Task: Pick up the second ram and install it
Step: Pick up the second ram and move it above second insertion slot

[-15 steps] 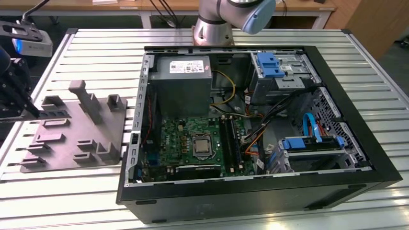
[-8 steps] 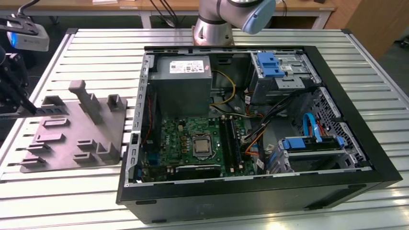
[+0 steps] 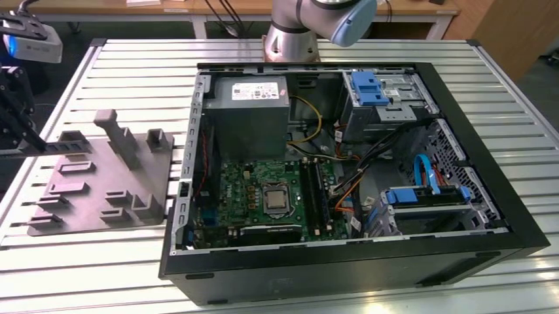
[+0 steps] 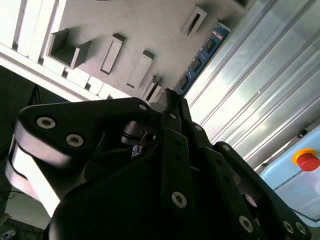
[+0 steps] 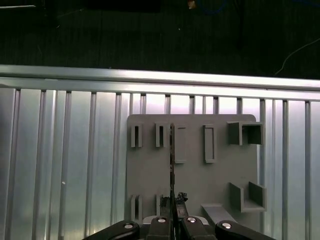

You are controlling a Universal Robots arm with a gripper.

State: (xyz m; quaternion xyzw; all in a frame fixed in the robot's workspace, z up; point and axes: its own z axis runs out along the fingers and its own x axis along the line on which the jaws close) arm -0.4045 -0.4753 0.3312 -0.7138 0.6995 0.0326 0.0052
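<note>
Fingers (image 5: 161, 228) clamped on 1 ram (image 4: 204, 50), edge-on, over 1 grey tray (image 5: 195, 186).

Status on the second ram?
Gripper shut on second ram. Held over grey holder tray, outside the PC case. No obstruction seen.

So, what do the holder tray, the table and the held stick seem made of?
The holder tray: seemingly matte grey plastic, dull, uniform. The table: bare metal, probably aluminium, ribbed slats with bright glare. The second ram, in the shut gripper: blue circuit board with dark chips, likely laminate.
</note>
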